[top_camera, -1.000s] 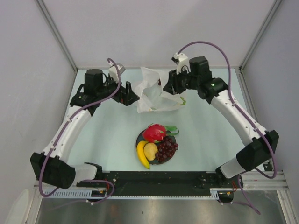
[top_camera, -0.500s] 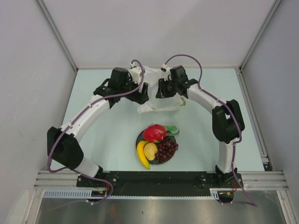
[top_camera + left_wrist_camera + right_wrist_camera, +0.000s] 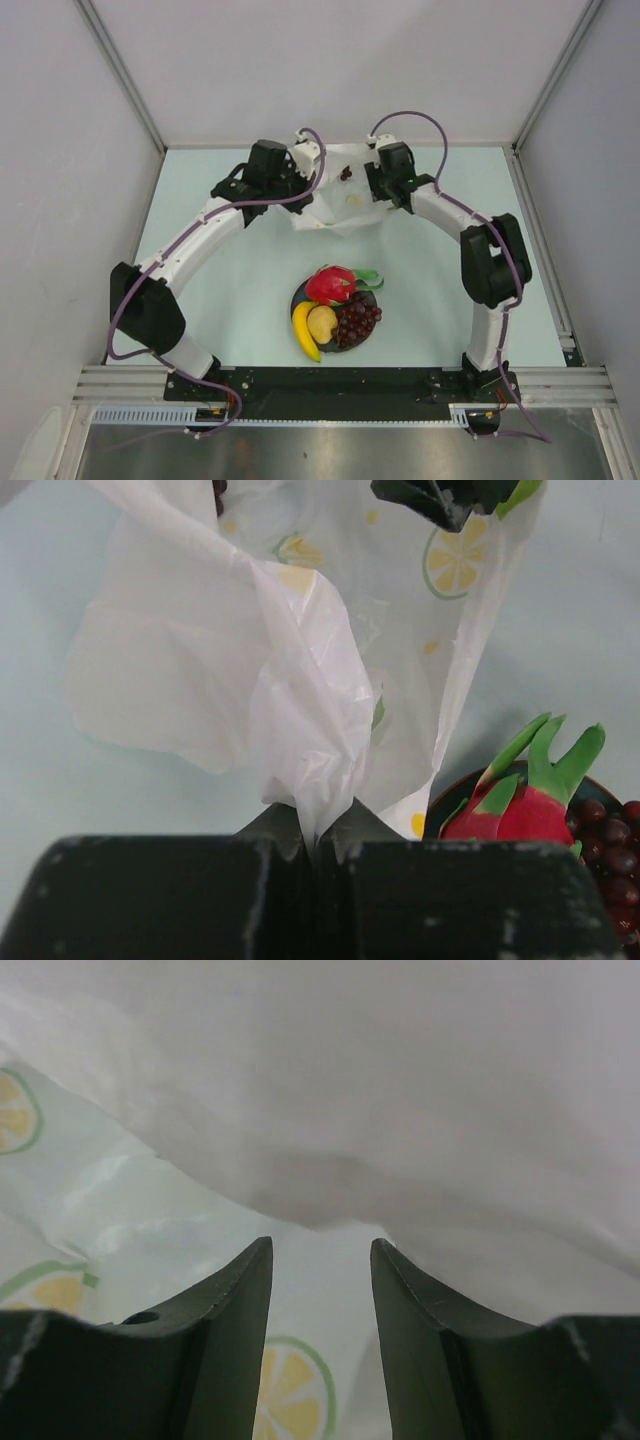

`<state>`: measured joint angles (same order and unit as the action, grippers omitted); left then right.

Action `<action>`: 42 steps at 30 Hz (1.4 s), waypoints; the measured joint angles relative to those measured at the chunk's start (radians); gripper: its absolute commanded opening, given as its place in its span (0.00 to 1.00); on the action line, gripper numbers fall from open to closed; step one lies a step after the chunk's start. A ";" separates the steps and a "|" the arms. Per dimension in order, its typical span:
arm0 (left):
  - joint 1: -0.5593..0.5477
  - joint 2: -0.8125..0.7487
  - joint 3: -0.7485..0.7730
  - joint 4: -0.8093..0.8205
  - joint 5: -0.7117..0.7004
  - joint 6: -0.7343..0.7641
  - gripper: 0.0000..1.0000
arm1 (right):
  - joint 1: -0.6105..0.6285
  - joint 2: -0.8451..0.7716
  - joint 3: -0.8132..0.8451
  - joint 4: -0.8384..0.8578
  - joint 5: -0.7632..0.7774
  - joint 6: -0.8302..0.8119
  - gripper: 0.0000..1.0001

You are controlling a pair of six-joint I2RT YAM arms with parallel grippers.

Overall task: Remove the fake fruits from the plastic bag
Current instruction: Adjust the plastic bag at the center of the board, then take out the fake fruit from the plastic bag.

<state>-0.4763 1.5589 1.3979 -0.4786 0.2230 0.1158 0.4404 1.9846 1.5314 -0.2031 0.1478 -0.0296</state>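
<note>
Four fake fruits (image 3: 325, 320) on round plate (image 3: 297, 297)

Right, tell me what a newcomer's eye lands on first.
The crinkly translucent white plastic bag with lemon-slice prints lies far back in the middle. The left gripper is shut on a fold of it, and the right gripper stands open at its film. In front of it, a round dark plate holds a red-pink dragon fruit, yellow banana, round yellow fruit and dark grapes.
</note>
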 measured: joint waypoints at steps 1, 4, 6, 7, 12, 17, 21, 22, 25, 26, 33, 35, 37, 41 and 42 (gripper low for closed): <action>-0.020 0.014 0.026 -0.003 0.001 0.018 0.00 | -0.017 -0.027 -0.023 -0.004 0.002 -0.011 0.49; -0.067 0.042 0.098 -0.003 0.003 0.066 0.00 | -0.068 -0.124 -0.067 -0.023 -0.017 -0.037 0.50; -0.095 0.044 0.131 -0.003 0.007 0.093 0.00 | -0.084 -0.164 -0.066 -0.019 -0.050 -0.044 0.50; -0.103 0.044 0.141 -0.003 0.009 0.101 0.00 | -0.082 -0.177 -0.060 -0.021 -0.070 -0.046 0.49; -0.127 0.044 0.153 -0.028 0.008 0.122 0.00 | -0.026 -0.142 0.027 -0.029 -0.192 -0.030 0.48; -0.126 0.043 0.134 -0.059 -0.015 0.141 0.00 | 0.010 -0.036 0.092 -0.032 -0.263 0.020 0.46; -0.126 0.029 0.053 -0.064 -0.055 0.147 0.00 | 0.007 0.079 0.153 -0.053 -0.267 0.049 0.44; -0.126 0.023 0.032 -0.067 -0.066 0.147 0.00 | 0.005 0.118 0.180 -0.059 -0.265 0.056 0.44; -0.126 0.011 0.000 -0.084 -0.097 0.148 0.00 | -0.001 0.180 0.238 -0.074 -0.266 0.063 0.44; -0.126 0.008 -0.002 -0.087 -0.105 0.149 0.00 | -0.002 0.201 0.260 -0.074 -0.267 0.064 0.45; -0.126 -0.029 -0.003 -0.089 -0.126 0.161 0.00 | -0.001 0.383 0.506 -0.070 -0.235 0.057 0.52; -0.126 -0.033 -0.003 -0.089 -0.136 0.173 0.00 | 0.001 0.436 0.573 -0.068 -0.214 0.051 0.52; -0.126 -0.033 -0.003 -0.089 -0.145 0.179 0.00 | 0.001 0.480 0.622 -0.061 -0.198 0.044 0.53; -0.126 -0.033 -0.003 -0.087 -0.165 0.190 0.00 | 0.003 0.535 0.673 -0.061 -0.179 0.019 0.54; -0.125 -0.033 -0.003 -0.086 -0.169 0.195 0.00 | 0.003 0.536 0.674 -0.066 -0.168 0.012 0.54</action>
<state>-0.6010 1.5257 1.3949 -0.5648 0.0536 0.3103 0.4431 2.5210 2.2051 -0.2687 -0.0204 -0.0177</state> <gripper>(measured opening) 0.010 0.537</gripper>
